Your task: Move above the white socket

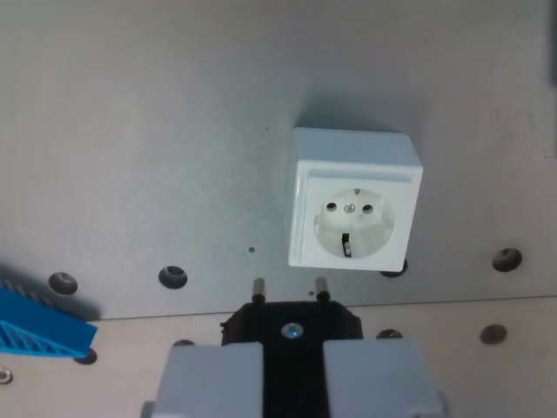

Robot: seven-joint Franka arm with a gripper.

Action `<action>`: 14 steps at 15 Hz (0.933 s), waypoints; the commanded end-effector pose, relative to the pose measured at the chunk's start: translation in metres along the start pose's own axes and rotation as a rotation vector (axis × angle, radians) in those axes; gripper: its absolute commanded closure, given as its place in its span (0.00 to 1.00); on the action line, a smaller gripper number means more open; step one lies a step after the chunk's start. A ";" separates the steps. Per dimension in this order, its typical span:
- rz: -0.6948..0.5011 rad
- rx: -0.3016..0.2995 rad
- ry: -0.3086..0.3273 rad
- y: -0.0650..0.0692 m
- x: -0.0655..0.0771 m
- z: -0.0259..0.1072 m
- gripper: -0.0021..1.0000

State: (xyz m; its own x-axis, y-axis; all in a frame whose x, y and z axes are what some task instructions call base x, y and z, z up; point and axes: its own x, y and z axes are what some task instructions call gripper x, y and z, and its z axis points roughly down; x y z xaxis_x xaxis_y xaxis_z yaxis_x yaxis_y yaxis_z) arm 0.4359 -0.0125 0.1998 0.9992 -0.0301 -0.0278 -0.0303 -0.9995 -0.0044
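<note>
One white socket (355,202) just beyond the end effector (291,326), slightly toward wrist view's right, end effector clamping black plug (291,324)

A grey metal plate (157,131) fills the view ahead of the pincer, evenly and softly lit. Bolt holes (172,277) run in a row just ahead of it, on both sides. A paler plate (487,366) lies alongside the pincer, meeting the grey one at a straight seam

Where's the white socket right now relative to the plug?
In the wrist view, the square white plastic socket sits right of centre on the grey metal plate, just above and slightly right of the black two-pin plug.
</note>
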 end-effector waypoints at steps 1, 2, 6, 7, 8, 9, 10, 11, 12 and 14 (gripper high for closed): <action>0.057 0.004 0.094 0.007 -0.006 0.017 1.00; 0.061 0.005 0.093 0.008 -0.007 0.022 1.00; 0.070 0.010 0.095 0.015 -0.014 0.041 1.00; 0.073 0.012 0.093 0.016 -0.016 0.045 1.00; 0.075 0.013 0.094 0.018 -0.017 0.049 1.00; 0.076 0.015 0.096 0.019 -0.019 0.053 1.00; 0.077 0.016 0.094 0.020 -0.020 0.057 1.00; 0.079 0.018 0.095 0.022 -0.022 0.061 1.00; 0.080 0.020 0.097 0.023 -0.023 0.065 1.00; 0.081 0.023 0.099 0.025 -0.026 0.071 1.00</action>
State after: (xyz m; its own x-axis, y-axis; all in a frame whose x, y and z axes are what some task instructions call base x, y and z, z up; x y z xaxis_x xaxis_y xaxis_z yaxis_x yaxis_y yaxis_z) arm 0.4110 -0.0327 0.1361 0.9963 -0.0802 -0.0299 -0.0803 -0.9968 -0.0009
